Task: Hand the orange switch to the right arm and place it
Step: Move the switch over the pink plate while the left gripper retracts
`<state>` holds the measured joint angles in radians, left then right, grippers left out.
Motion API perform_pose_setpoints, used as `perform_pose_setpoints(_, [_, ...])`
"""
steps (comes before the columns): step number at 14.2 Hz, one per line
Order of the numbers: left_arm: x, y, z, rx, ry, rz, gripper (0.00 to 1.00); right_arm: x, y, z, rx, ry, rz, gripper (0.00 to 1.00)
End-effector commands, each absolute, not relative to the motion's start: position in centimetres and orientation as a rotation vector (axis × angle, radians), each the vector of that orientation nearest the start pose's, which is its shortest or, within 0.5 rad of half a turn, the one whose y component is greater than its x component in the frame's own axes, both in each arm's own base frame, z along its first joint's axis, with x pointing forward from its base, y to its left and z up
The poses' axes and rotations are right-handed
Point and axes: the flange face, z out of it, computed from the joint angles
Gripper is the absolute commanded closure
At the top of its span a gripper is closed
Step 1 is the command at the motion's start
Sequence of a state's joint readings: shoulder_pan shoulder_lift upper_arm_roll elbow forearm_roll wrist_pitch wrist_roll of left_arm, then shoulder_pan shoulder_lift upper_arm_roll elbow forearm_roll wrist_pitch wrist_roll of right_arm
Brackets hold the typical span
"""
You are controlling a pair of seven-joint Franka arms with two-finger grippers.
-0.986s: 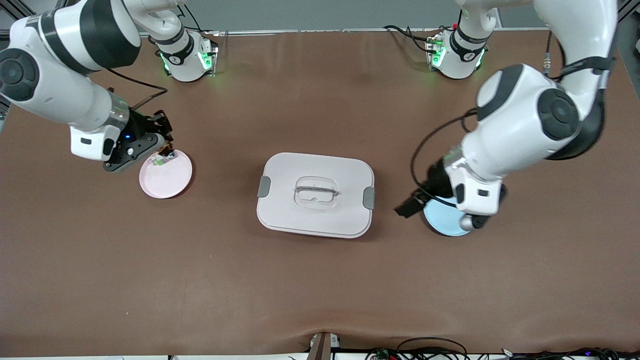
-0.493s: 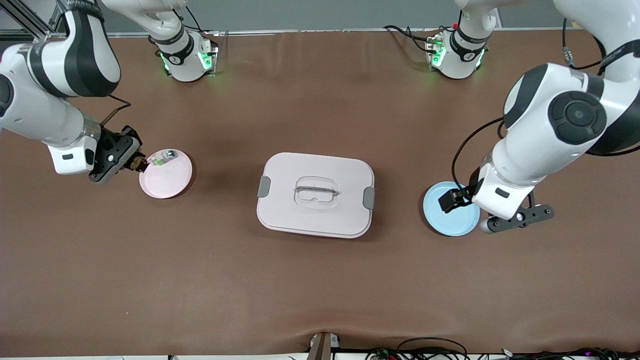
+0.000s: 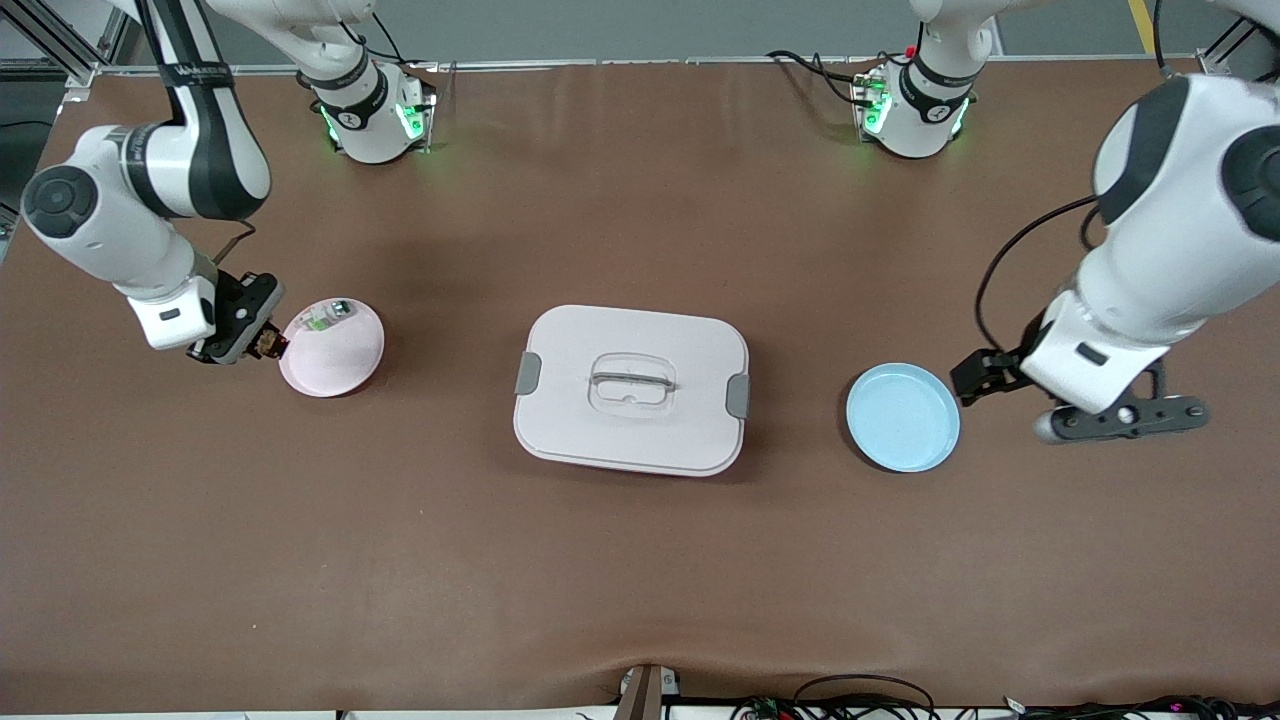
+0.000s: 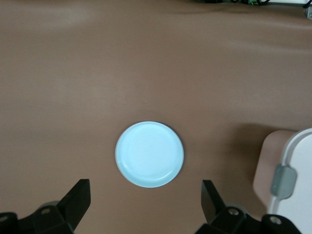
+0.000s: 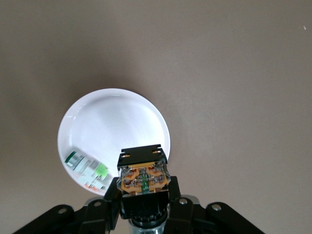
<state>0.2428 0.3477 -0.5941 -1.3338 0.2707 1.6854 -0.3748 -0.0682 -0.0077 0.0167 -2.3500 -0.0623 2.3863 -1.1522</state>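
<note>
Two white robot arms reach over the brown desk (image 3: 640,560). The right claw (image 3: 262,340) is closed on the small black boxy switch with an orange face (image 5: 144,176), gripping it on both sides. It hangs just over the edge of the round pink plate (image 3: 340,362) at the right arm's end of the desk. A little clear and green part (image 3: 320,319) lies on that plate, at its edge farther from the front camera. The left claw (image 4: 146,204) is wide open and holds nothing. It hangs beside the round light blue plate (image 3: 903,417) at the left arm's end. A pale box with a lid and grey clips (image 3: 632,388) sits between the two plates.
</note>
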Motion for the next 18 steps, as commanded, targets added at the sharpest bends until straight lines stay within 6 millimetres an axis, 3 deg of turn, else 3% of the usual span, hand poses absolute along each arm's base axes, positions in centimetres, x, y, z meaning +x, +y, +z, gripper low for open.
perform_pose_setpoints(1, [62.0,-13.7,58.8,-3.039,0.004,-0.101,0.0,49.3,-3.0,31.2,-2.683,-1.789,-0.041,1.0])
perform_pose_setpoints(4, [60.5,-13.2,59.7,-3.007,0.002,-0.013,0.0,49.5,-2.7,28.5,-2.662,-1.793,-0.017,1.0])
perform_pose_setpoints(6, [59.2,-12.5,61.4,-3.048,0.015,0.005,0.0,49.5,-2.5,26.6,-2.638,-1.807,0.023,1.0])
perform_pose_setpoints(10, [56.7,-8.1,63.8,-3.132,-0.13,0.008,0.0,49.7,-2.4,23.3,-2.611,-1.863,0.034,1.0])
perform_pose_setpoints(13, [54.4,-6.1,64.0,-3.129,-0.118,0.024,0.0,49.9,-2.2,21.6,-2.589,-1.912,0.032,1.0])
perform_pose_setpoints(18, [54.0,-5.6,64.6,-3.126,-0.152,-0.003,0.0,49.5,-1.9,19.6,-2.567,-1.913,0.054,1.0])
